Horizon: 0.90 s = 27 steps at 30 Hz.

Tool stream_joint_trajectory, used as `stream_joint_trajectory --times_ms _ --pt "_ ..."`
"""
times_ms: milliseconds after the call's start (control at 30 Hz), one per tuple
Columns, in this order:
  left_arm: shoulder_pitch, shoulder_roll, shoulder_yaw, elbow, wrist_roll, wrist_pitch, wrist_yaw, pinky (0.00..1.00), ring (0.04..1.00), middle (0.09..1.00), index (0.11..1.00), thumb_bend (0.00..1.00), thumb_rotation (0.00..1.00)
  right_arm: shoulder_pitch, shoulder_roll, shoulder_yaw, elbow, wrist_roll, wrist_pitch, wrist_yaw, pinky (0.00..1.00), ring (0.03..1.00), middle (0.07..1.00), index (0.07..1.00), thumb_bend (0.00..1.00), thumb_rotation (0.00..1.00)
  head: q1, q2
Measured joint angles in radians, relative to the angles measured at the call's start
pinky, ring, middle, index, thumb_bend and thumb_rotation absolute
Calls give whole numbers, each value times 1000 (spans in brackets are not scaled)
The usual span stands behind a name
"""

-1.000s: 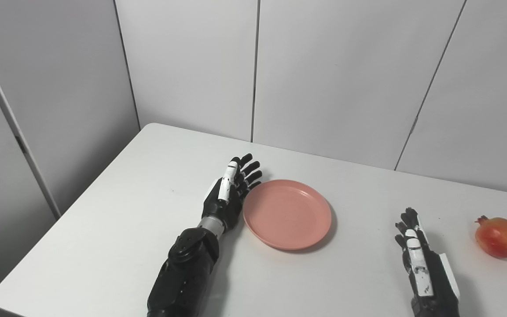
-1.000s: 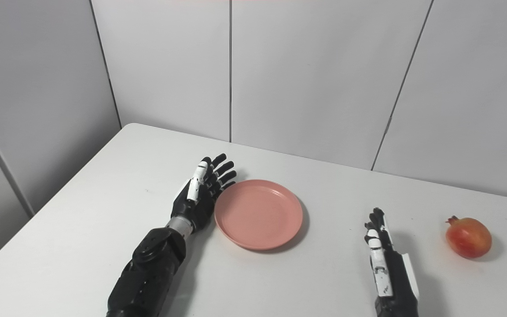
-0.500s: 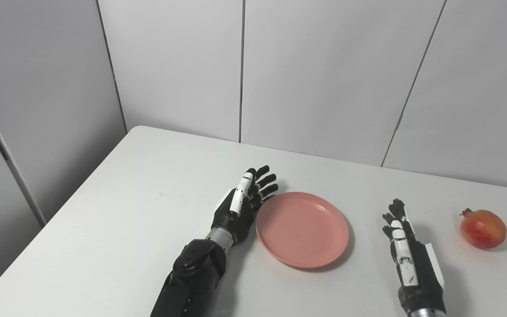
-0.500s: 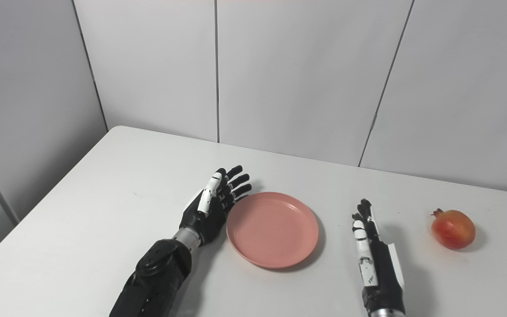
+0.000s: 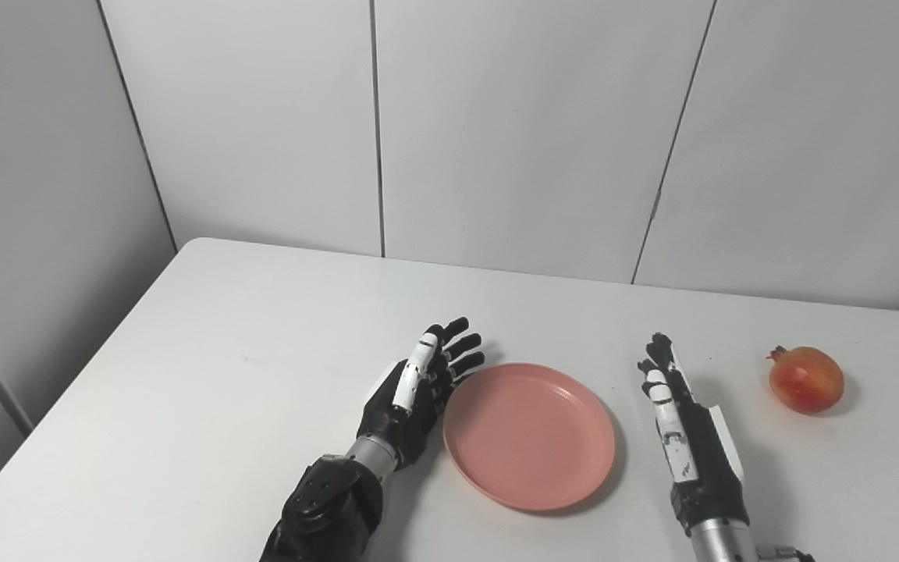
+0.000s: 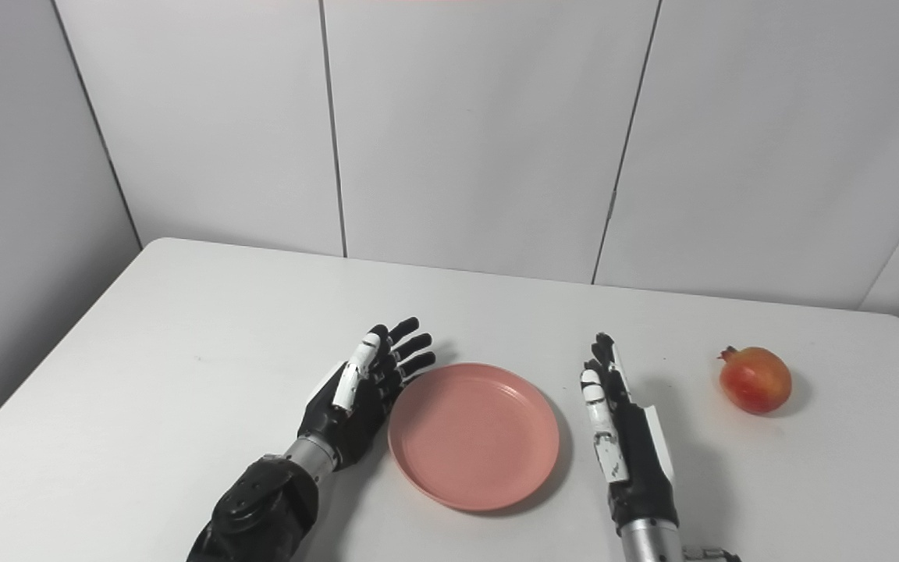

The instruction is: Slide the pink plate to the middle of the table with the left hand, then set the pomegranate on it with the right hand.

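Observation:
The pink plate (image 5: 529, 435) lies flat on the white table (image 5: 231, 367), near the front middle. My left hand (image 5: 415, 390) stands open on its edge, palm against the plate's left rim, fingers stretched out. My right hand (image 5: 680, 428) is open too, held edge-up just right of the plate, with a small gap between them. The red pomegranate (image 5: 805, 379) sits alone further right, well apart from the right hand. In the right eye view the pomegranate (image 6: 755, 380) and the plate (image 6: 473, 435) show the same layout.
Grey wall panels (image 5: 527, 133) rise behind the table's far edge. The table's left edge (image 5: 83, 367) runs diagonally toward the front, and its right back corner (image 6: 898, 320) shows in the right eye view.
The camera has swung to the right, so the whole scene sits further left. The left hand has pushed the plate rightward on the table, and the right hand has come forward beside the plate.

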Motion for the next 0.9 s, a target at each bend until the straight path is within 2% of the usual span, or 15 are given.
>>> stream_joint_trajectory --times_ms 500,600,767,900 --pt "31 2 -1 -47 23 17 5 905 904 912 910 400 1000 -11 5 -2 -12 -15 19 -13 970 958 965 966 247 1000 -43 9" --pt "32 -3 0 -49 34 17 11 905 902 914 911 404 1000 -12 5 -3 -35 -25 22 -14 978 954 961 961 241 1000 -54 12" --pt "34 -14 2 -52 59 14 23 884 891 909 905 398 1000 -16 3 -2 -88 -53 40 -16 916 938 954 942 257 1000 -83 6" --pt "42 -23 0 -51 107 -17 46 902 905 919 912 406 1000 -24 -15 -4 -127 -77 46 -16 925 942 955 942 283 1000 -103 6"
